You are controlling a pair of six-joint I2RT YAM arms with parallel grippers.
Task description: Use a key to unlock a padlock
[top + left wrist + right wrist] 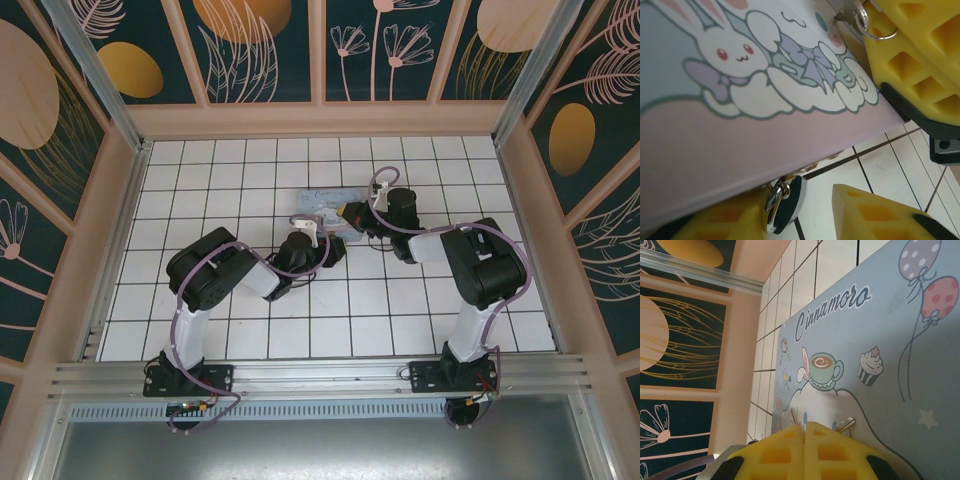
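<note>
My left jaws spread astride small dark-blue metal padlock (pixel 792 205); rigid, slick, light, so clamp flat body. My right jaws pinching thin grey metal key (pixel 846 424).

We take this for a robotics lab test cell, a staged booth and not a lived-in room. Two robot arms, the left arm (pixel 205 275) and the right arm (pixel 480 268), stand bolted to an aluminium rail (pixel 320 375). The white tiled floor (pixel 200 170) is boxed in by teal wall panels (pixel 262 45) printed with botanical motifs.
</note>
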